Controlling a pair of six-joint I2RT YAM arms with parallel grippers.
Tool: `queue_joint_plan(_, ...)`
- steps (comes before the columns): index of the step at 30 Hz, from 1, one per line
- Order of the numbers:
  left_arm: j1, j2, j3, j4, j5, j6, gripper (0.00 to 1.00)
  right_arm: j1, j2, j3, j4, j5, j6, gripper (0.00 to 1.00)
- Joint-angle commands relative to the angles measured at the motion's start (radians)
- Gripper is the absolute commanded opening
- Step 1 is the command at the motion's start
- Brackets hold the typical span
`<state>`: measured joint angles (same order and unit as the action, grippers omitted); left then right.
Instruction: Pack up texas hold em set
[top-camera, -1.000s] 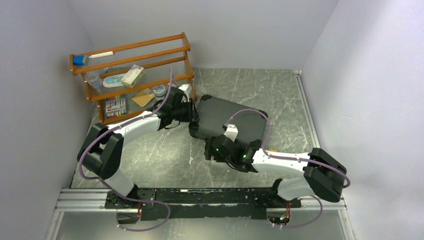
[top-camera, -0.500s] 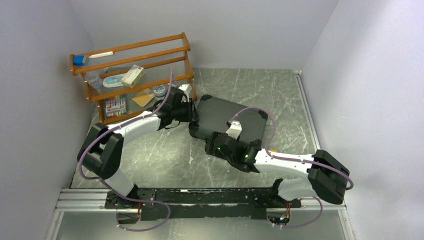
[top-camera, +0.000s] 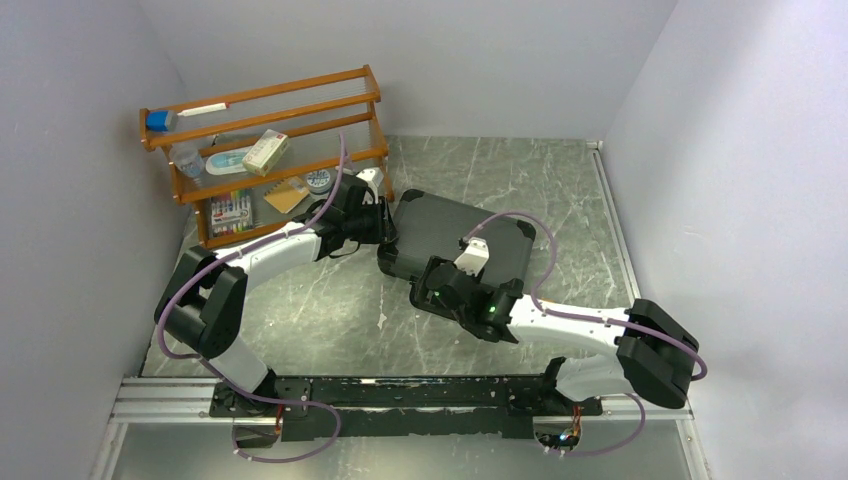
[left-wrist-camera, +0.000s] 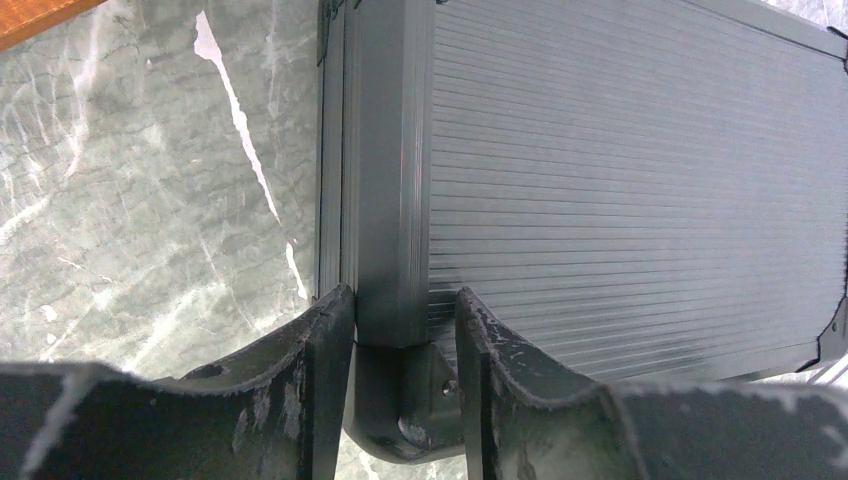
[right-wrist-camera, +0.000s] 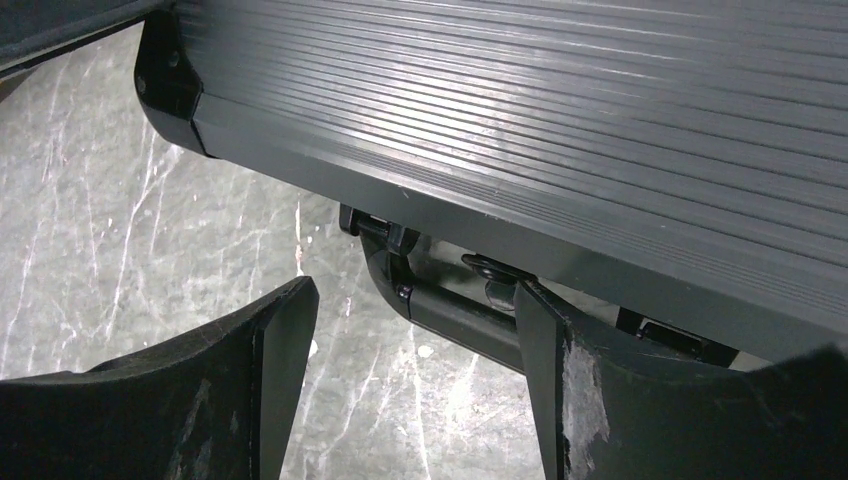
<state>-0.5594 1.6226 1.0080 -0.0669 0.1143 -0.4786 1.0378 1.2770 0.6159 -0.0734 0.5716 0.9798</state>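
Note:
The texas hold em set shows as a closed black ribbed case (top-camera: 470, 235) lying flat on the marble table; whatever is inside is hidden. My left gripper (top-camera: 386, 228) is shut on the case's left edge at a corner; in the left wrist view the rim (left-wrist-camera: 385, 200) runs between the two fingers (left-wrist-camera: 322, 370). My right gripper (top-camera: 432, 278) is at the case's near side, open. In the right wrist view its fingers (right-wrist-camera: 285, 350) straddle bare table just short of the case's black handle (right-wrist-camera: 440, 312), under the lid edge (right-wrist-camera: 520, 230).
An orange wooden rack (top-camera: 262, 150) with small items on its shelves stands at the back left, close behind the left gripper. A small white speck (top-camera: 383, 319) lies on the table left of the right wrist. Grey walls close in both sides.
My right arm has crept up and slightly right toward the case's near edge, its jaws narrowing a touch. The left gripper and the case have not moved.

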Motion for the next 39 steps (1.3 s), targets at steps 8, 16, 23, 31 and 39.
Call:
queue_joint_plan(8, -0.007, 0.001, -0.03, -0.119, 0.019, 0.031, 0.55, -0.009, -0.12, 0.058, -0.124, 0.024, -0.015, 0.74)
queue_joint_plan(16, 0.0, -0.078, -0.045, -0.083, 0.088, 0.0, 0.75, -0.009, -0.158, 0.069, -0.219, -0.047, -0.071, 0.56)
queue_joint_plan(23, 0.013, -0.081, -0.076, -0.059, 0.18, -0.023, 0.69, -0.009, -0.07, 0.06, -0.262, -0.069, -0.08, 0.35)
queue_joint_plan(31, 0.016, -0.037, -0.107, -0.095, 0.118, -0.011, 0.47, -0.009, 0.032, 0.068, -0.216, -0.051, -0.089, 0.26)
queue_joint_plan(39, 0.016, -0.032, -0.119, -0.094, 0.105, -0.005, 0.39, -0.011, 0.115, 0.089, -0.2, -0.005, -0.097, 0.18)
